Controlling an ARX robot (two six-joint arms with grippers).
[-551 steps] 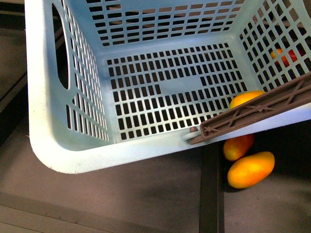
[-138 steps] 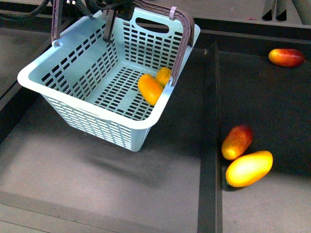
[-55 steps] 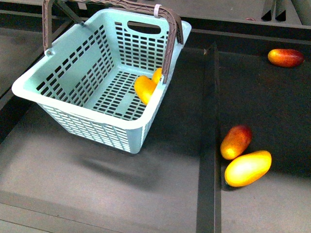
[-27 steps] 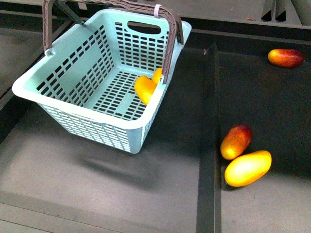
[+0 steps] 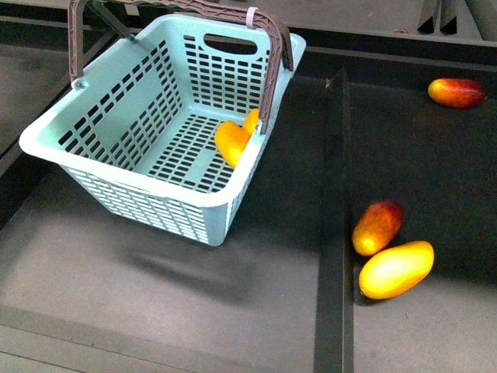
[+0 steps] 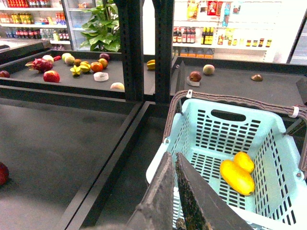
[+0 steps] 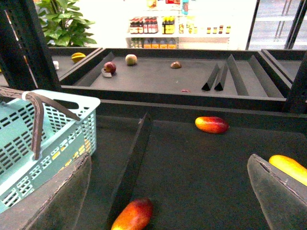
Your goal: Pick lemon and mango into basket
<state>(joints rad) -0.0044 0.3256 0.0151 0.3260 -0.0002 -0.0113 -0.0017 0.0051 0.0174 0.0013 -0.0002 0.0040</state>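
The light turquoise basket [image 5: 132, 167] is at the left of the front view with its brown handles [image 5: 268, 74] raised. Inside it, against the right wall, lie the orange-yellow mango [image 5: 231, 144] and the smaller lemon [image 5: 251, 120] behind it. In the left wrist view my left gripper [image 6: 173, 155] is shut on nothing, just outside the basket's near rim [image 6: 160, 165], with the mango [image 6: 236, 177] and lemon [image 6: 244, 161] beyond it. My right gripper [image 7: 169, 158] is open and empty over the dark shelf, to the right of the basket [image 7: 57, 129]. Neither gripper shows in the front view.
A raised divider [image 5: 332, 217] splits the dark shelf. Right of it lie a red-blushed mango [image 5: 377, 227], a bigger yellow-orange mango [image 5: 396, 269] and a red mango [image 5: 457, 92] further back. Black shelf posts [image 6: 144, 48] stand behind the basket, with more fruit on the back shelves.
Nothing has moved in the last second. Ten seconds ago the basket filled the view close to the camera. It has since gone back and left, with the mango and lemon in it.
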